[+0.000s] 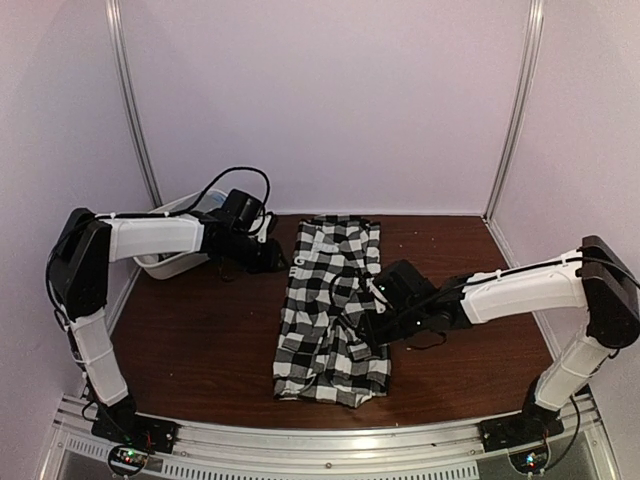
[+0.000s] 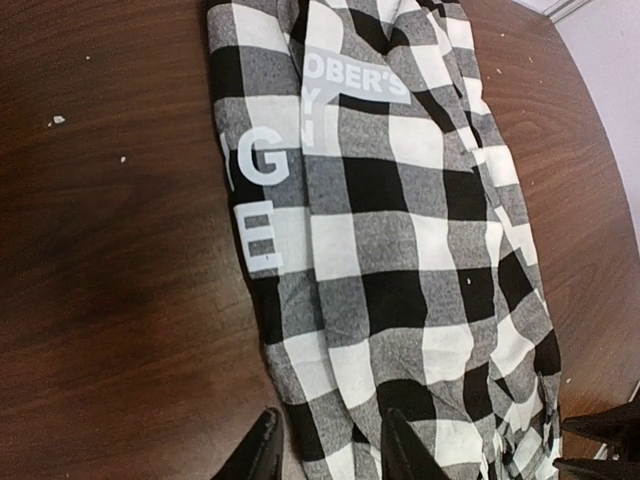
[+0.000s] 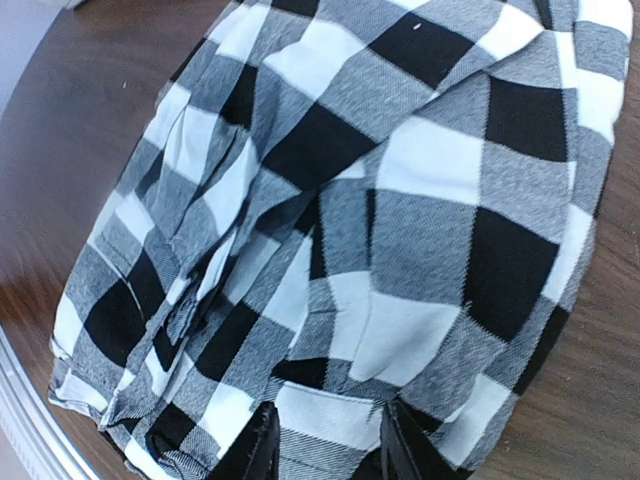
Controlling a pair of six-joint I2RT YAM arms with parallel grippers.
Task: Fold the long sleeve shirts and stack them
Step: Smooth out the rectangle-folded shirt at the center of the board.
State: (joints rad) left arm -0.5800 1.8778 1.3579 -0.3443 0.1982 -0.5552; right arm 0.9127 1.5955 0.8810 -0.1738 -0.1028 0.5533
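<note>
I see the checked shirt [image 1: 333, 310] lying folded in a long strip in the middle of the counter [image 1: 200, 340]. My left tool [image 2: 333, 448] hangs at its far left edge, fingers apart, holding nothing. My right tool [image 3: 328, 448] straddles the right edge with cloth between its fingers; I can't tell if it's clamped. The white tub [image 1: 170, 262] sits far left.

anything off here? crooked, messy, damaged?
Shirt is folded into a long strip lying slightly askew, and its near end is rumpled: layers splay apart and the edges don't line up. A few white specks lie on the table left of it. No damage visible. Only one shirt shows.
</note>
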